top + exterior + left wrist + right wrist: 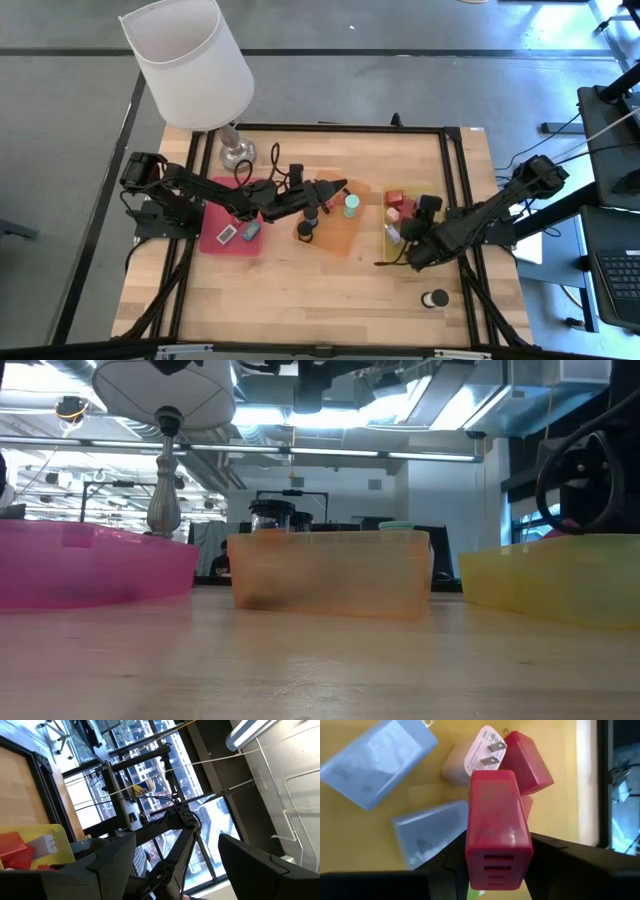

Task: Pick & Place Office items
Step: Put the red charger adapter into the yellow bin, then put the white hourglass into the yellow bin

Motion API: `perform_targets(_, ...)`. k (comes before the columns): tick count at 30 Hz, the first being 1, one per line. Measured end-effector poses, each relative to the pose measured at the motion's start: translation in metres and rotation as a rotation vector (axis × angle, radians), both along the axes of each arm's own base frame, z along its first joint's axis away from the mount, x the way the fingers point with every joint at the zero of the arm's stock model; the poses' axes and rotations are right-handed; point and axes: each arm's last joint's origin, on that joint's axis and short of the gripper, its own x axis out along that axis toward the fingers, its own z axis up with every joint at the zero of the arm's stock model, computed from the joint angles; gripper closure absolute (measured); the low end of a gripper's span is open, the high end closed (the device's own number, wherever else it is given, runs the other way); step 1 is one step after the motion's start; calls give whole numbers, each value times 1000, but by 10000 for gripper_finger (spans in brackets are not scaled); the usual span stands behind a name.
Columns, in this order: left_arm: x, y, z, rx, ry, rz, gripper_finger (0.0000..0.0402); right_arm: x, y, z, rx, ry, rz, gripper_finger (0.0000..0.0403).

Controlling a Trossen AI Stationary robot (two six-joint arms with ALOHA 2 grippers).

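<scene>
- Your right gripper has a red block pinched between its fingers, above the yellow tray.
- Under it in that tray lie two lavender blocks, another red block and a white plug.
- Your left gripper hangs over the orange tray, fingers spread wide, holding nothing.
- The teal roll stands in the orange tray, just beside it.
- One black roll sits alone on the table.
</scene>
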Motion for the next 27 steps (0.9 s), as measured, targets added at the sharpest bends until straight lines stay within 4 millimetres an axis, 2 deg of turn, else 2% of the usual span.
perform_targets(14,0,-1,0,-6,-3,-9,122,4,6,1,142,-67,-160,184)
perform_targets(21,0,-1,0,-9,-4,-9,122,25,16,43,199,-131,-175,150)
perform_targets(27,0,-1,0,-9,-4,-9,122,39,26,88,349,-123,-162,142)
